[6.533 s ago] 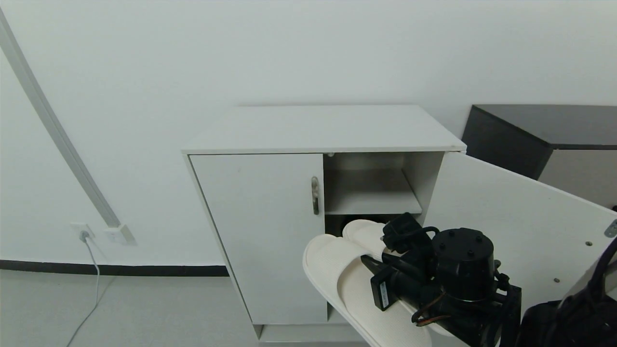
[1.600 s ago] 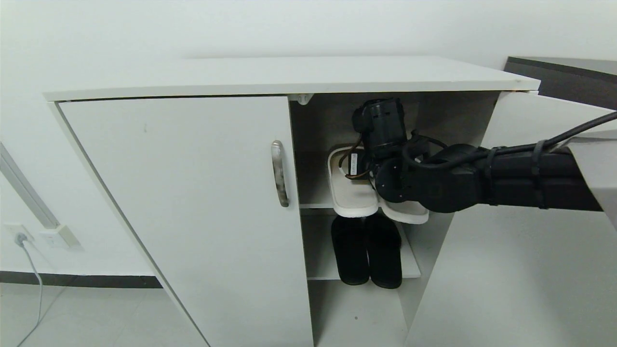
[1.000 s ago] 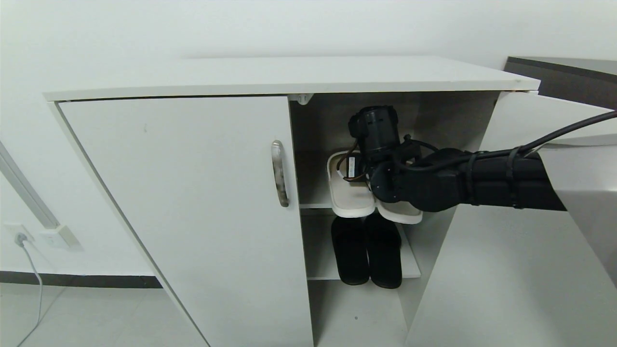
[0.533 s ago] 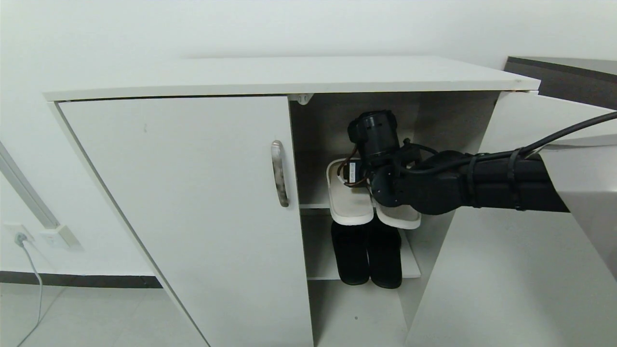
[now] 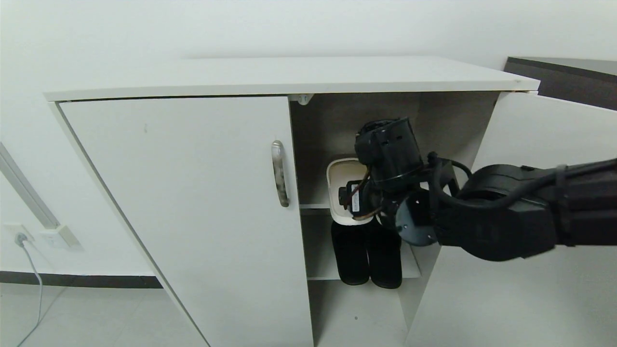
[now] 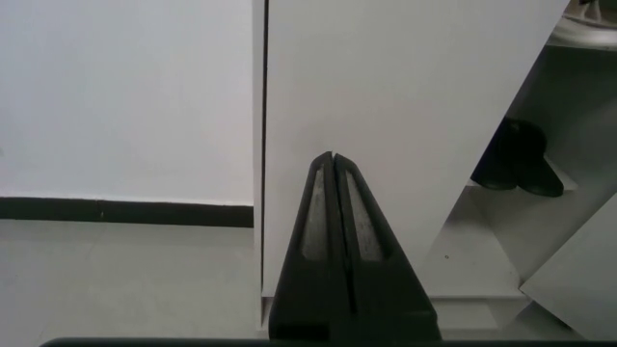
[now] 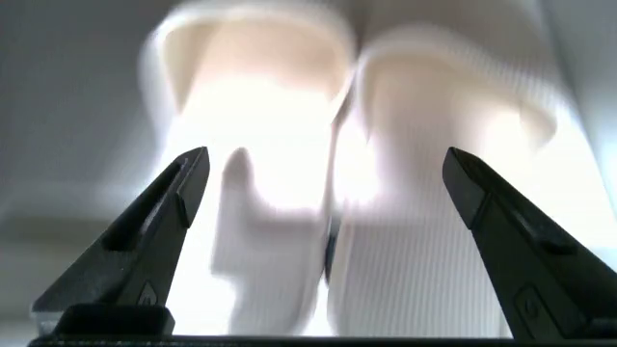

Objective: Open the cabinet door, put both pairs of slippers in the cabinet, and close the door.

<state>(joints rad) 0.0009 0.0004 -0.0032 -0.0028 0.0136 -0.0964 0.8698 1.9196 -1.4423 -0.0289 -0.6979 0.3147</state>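
The white cabinet (image 5: 289, 72) has its left door (image 5: 183, 193) closed and its right door (image 5: 506, 289) swung open. A pair of white slippers (image 5: 343, 178) lies on the upper shelf, heels at the shelf's front edge. A pair of black slippers (image 5: 366, 255) rests on the shelf below. My right arm (image 5: 482, 221) hangs just in front of the white slippers (image 7: 434, 193). The right gripper (image 7: 326, 159) is open, its fingers spread wide and clear of the pair. My left gripper (image 6: 333, 159) is shut on nothing, low before the closed door (image 6: 386, 96), with the black slippers (image 6: 516, 159) off to one side.
A metal handle (image 5: 278, 173) runs down the closed door's edge. The cabinet's bottom compartment (image 5: 356, 313) holds nothing. A dark desk (image 5: 564, 77) stands behind the open door. A wall socket with a cable (image 5: 19, 238) sits low on the left wall.
My right arm has drawn back out of the upper shelf toward the camera. The white slippers it carried in stay on the shelf, released.
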